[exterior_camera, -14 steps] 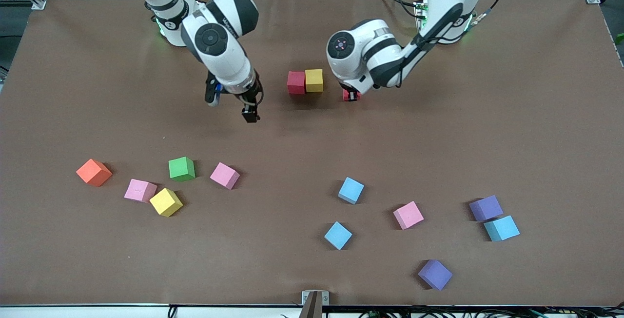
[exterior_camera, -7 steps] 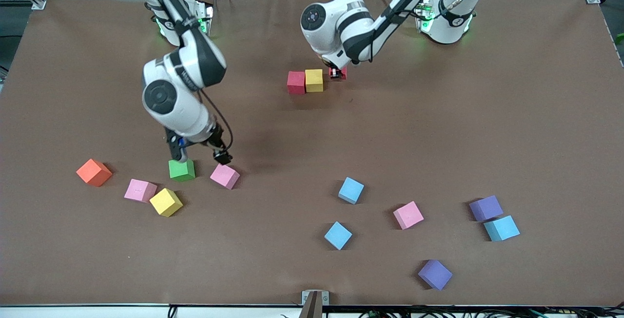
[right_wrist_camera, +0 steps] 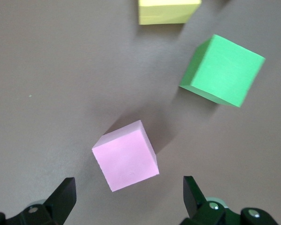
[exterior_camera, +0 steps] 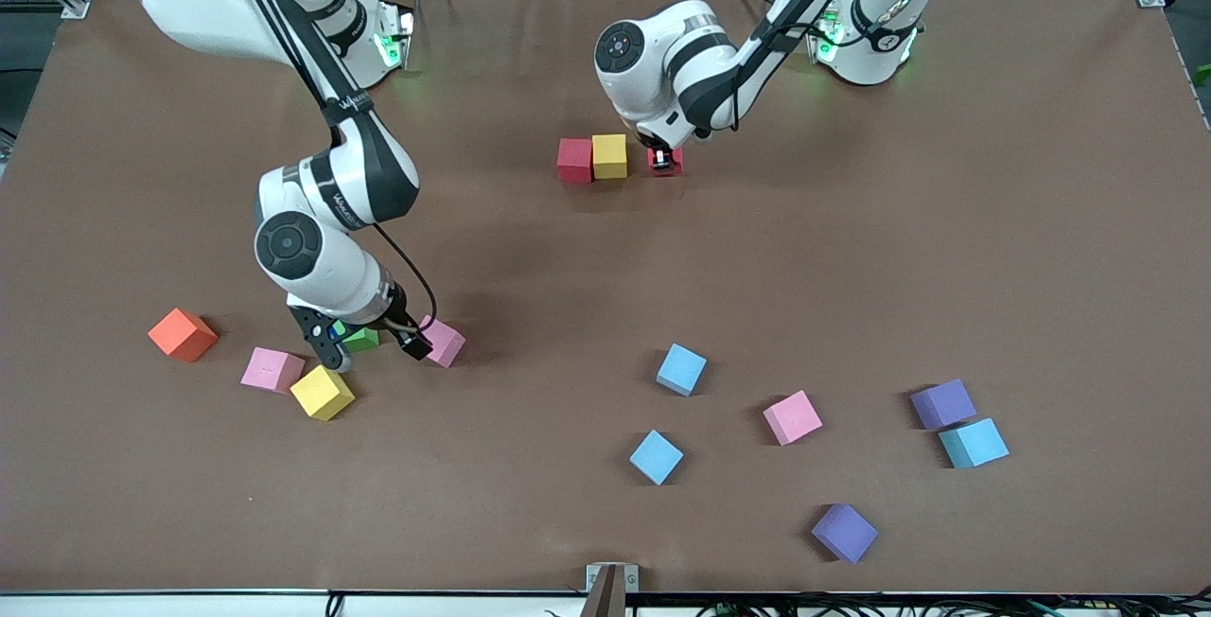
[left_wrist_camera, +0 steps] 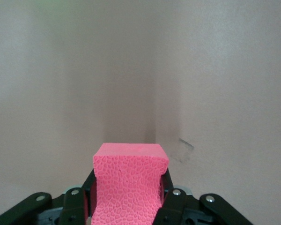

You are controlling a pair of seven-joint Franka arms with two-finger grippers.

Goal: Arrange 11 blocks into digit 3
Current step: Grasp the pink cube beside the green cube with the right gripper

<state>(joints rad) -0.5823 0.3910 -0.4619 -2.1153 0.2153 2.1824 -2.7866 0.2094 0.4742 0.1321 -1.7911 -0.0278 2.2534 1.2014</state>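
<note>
A red block [exterior_camera: 574,160] and a yellow block [exterior_camera: 609,155] touch in a short row near the robots' bases. My left gripper [exterior_camera: 665,161] is shut on another red block [left_wrist_camera: 129,180], held low just beside the yellow one with a small gap, toward the left arm's end. My right gripper [exterior_camera: 374,344] hangs open and low over a pink block [right_wrist_camera: 125,155], which lies just ahead of its fingertips [right_wrist_camera: 65,190]. A green block [right_wrist_camera: 222,70] sits close by, partly hidden under the hand in the front view.
Loose blocks lie nearer the front camera: orange [exterior_camera: 182,334], pink [exterior_camera: 272,369] and yellow [exterior_camera: 322,392] at the right arm's end. Two light blue [exterior_camera: 681,369] [exterior_camera: 656,456], pink [exterior_camera: 792,416], purple [exterior_camera: 942,403], light blue [exterior_camera: 973,442] and purple [exterior_camera: 844,532] lie toward the left arm's end.
My right arm swung from mid-table down to the green and pink blocks, staying open. My left gripper carried its red block toward the yellow block and stayed at about the same height.
</note>
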